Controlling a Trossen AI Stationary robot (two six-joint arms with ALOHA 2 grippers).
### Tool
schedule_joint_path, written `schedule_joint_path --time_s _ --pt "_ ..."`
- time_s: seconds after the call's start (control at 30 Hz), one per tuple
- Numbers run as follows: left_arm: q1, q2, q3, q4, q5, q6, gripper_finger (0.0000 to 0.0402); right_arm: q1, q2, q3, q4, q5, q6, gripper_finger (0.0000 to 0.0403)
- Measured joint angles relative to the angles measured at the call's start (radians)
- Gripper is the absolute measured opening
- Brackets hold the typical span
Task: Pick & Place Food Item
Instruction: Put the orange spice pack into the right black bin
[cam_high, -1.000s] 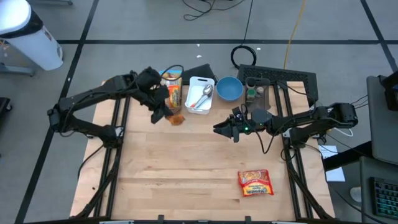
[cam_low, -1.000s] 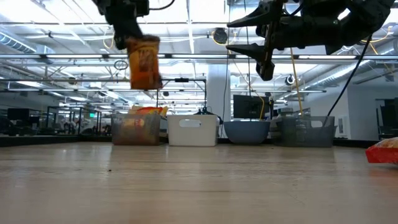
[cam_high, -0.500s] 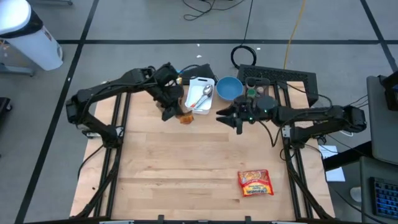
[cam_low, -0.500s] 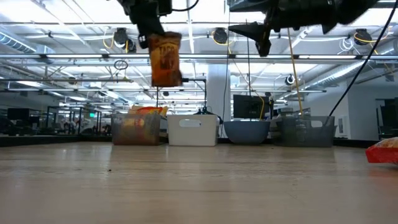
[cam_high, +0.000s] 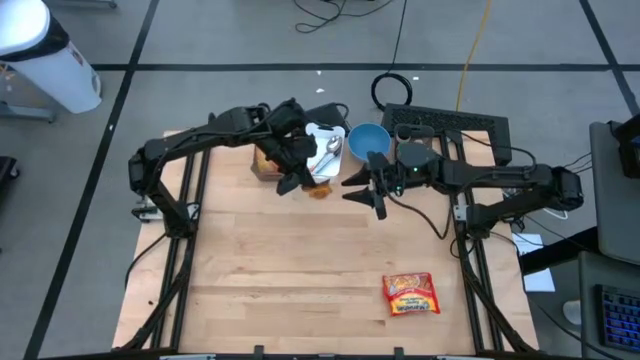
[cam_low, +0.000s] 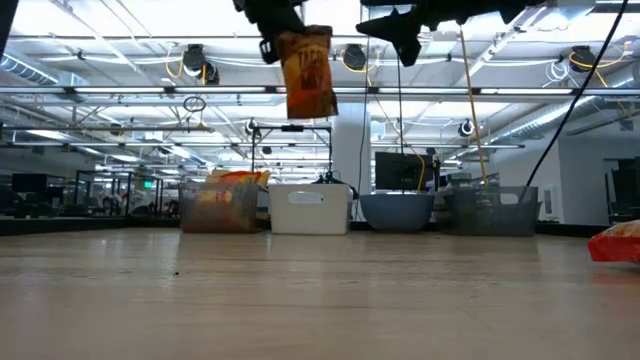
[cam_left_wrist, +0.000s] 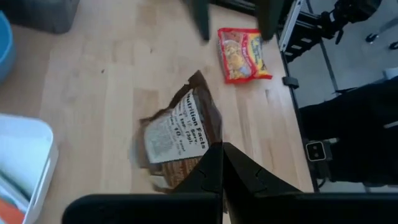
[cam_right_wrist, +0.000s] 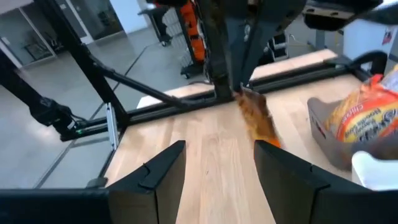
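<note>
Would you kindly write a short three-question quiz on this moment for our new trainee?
1. True or false: the left pincer holds the brown snack pouch up off the table.
2. The right pincer is: A) open and empty, B) shut on a spoon.
3. Fill in: the red noodle packet lies on the table on the ______ arm's side.

Key: 1 true; 2 A; 3 right.

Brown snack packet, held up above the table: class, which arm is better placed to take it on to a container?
Right. The left gripper is shut on the brown snack packet, near the white bin. The right gripper is open and empty.
</note>
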Motion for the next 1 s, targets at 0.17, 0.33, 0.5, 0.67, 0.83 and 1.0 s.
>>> schedule_joint_path --time_s 0.17,0.33,0.5,0.67,0.83,1.0 --pt "-0.025 0.016 0.032 0.004 -0.008 0.0 0.0 0.0 0.032 0.0 0.072 0.0 0.0 0.0183" --pt "-0.035 0.017 0.032 -0.001 -0.012 -0.014 0.0 0.0 0.059 0.0 0.128 0.0 0.003 0.0183" --pt "-0.037 0.017 0.032 0.0 -0.013 -0.015 0.0 0.002 0.091 0.0 0.187 0.0 0.01 0.0183" --pt "-0.036 0.017 0.032 0.006 -0.016 -0.016 0.0 0.002 0.13 0.0 0.233 0.001 0.035 0.0183" --pt "-0.036 0.017 0.032 0.006 -0.015 -0.016 0.0 0.002 0.152 0.0 0.238 0.001 0.037 0.0183" --pt "-0.036 0.017 0.032 0.006 -0.015 -0.012 0.0 0.002 0.151 0.0 0.242 0.001 0.043 0.0178"
